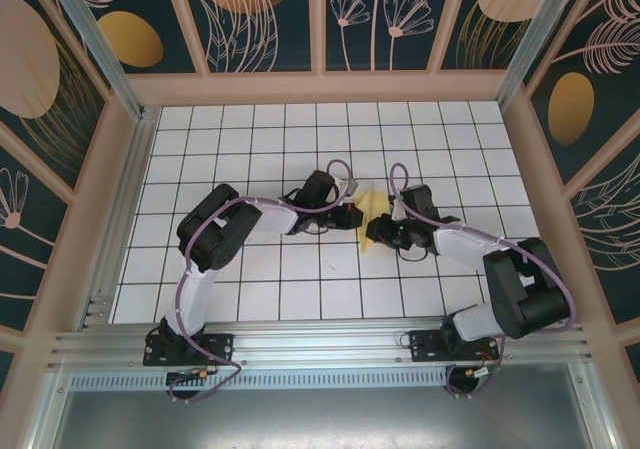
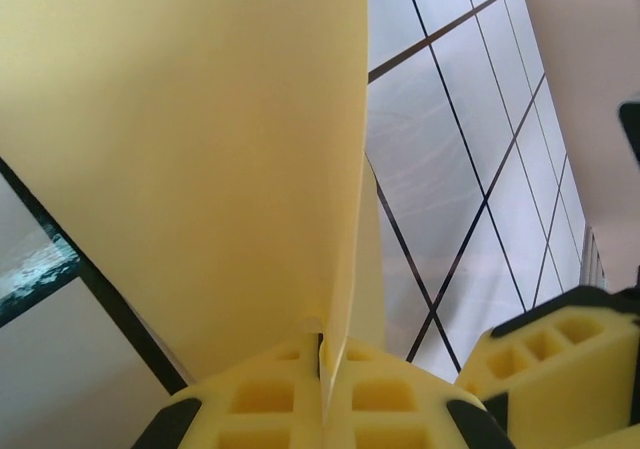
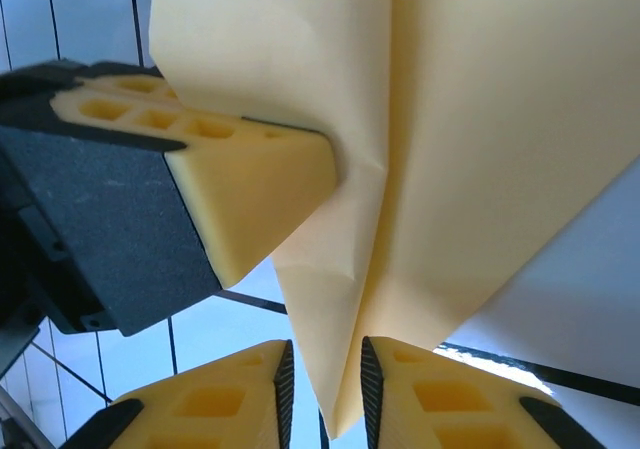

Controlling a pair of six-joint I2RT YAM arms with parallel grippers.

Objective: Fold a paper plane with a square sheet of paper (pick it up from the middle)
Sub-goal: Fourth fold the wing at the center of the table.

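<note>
Paper plane [image 1: 372,209] is flimsy and easily creased, best pinched at the spine: clamped by left end effector [image 2: 322,357], right end effector [image 3: 325,374] parted loosely round its tip.

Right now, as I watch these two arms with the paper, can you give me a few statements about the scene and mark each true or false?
1. The left pincer is shut on the yellow paper. True.
2. The paper lies flat and unfolded on the table. False: it is folded and stands up from the left pincer's grip.
3. The right pincer is far from the paper. False: the paper's pointed end sits between its jaws.
4. The table is covered in white tiles with dark lines. True.
5. The two pincers meet near the table's middle. True.
</note>
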